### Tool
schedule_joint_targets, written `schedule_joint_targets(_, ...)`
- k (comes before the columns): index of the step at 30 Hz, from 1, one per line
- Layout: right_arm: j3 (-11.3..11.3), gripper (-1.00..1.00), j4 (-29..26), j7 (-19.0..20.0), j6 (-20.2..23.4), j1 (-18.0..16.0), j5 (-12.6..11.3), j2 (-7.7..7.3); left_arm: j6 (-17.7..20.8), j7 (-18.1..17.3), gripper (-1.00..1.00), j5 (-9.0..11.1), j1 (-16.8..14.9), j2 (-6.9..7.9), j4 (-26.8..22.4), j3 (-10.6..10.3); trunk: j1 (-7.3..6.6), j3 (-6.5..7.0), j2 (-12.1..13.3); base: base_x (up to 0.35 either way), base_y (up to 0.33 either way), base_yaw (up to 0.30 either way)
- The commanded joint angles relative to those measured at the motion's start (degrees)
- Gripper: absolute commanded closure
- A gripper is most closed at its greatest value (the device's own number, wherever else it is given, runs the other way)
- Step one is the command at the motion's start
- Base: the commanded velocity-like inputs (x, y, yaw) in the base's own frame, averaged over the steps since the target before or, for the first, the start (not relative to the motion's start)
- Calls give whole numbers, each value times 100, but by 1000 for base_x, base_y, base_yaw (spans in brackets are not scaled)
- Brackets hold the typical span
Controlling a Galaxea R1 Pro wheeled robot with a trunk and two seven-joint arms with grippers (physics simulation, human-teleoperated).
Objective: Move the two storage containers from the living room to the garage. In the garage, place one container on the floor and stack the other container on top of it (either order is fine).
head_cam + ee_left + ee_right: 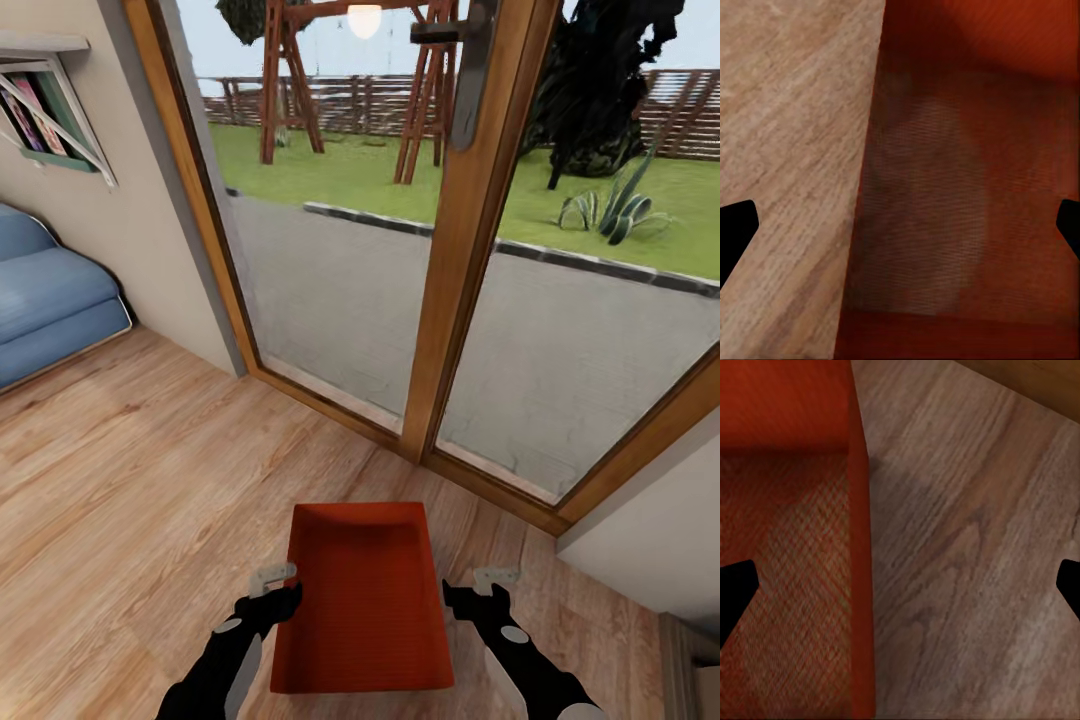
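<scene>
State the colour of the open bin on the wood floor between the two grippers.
Rust-red all over, the storage container shows best in the head view.

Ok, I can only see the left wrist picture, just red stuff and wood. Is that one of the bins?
Observer: Yes. The head view shows one rust-red container lying on the wood-plank floor, open side up.
Operator: Where's the other hand?
Observer: The right gripper sits at the container's right long wall, with the left gripper at the left one.
Operator: Is it grabbing?
Observer: The right wrist view shows its fingers apart, straddling that wall, one over the inside and one over the floor.
Operator: What's in front of us?
Observer: Wood-framed glass doors, with a blue seat off to the left.
</scene>
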Motion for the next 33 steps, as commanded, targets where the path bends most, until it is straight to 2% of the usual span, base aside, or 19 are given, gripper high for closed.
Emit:
schedule_joint_targets(1, 48, -100, 5, -39, -25, -4, -60, -3, 34, 0, -100, -12, -1, -7, -11, 21, -1, -4, -2, 0, 0, 0)
schedule_joint_targets(12, 37, -100, 6, -22, -42, -2, -35, -31, 26, -16, -100, 23, 43, 317, 25, 54, -1, -4, -2, 0, 0, 0)
schedule_joint_targets(19, 37, -100, 6, -21, -41, -2, -36, -29, 35, -9, -100, -1, 48, 345, 29, 61, -1, -4, -2, 0, 0, 0)
schedule_joint_targets(24, 37, -100, 6, -31, -28, -3, -47, -27, 35, 136, -100, -85, 57, 287, 82, 22, -1, -4, -2, 0, 0, 0)
schedule_joint_targets(25, 37, -100, 6, -36, -22, -3, -49, -26, 33, 553, -100, -196, 58, 264, 142, -19, -1, -4, -2, 0, 0, 0)
schedule_joint_targets(26, 37, -100, 6, -42, -10, -3, -51, -26, 30, 778, -100, -334, 60, 218, 209, -98, -1, -4, -2, 0, 0, 0)
schedule_joint_targets(30, 37, -100, 11, -53, 19, -4, -65, -25, 30, 1266, -100, -540, 61, -8, 269, -301, -1, -4, -2, 0, 0, 0)
schedule_joint_targets(33, 49, -100, 103, -56, 26, -2, -69, -19, 30, 1451, -100, -580, 61, -51, 273, -363, -1, -4, -2, 0, 0, 0)
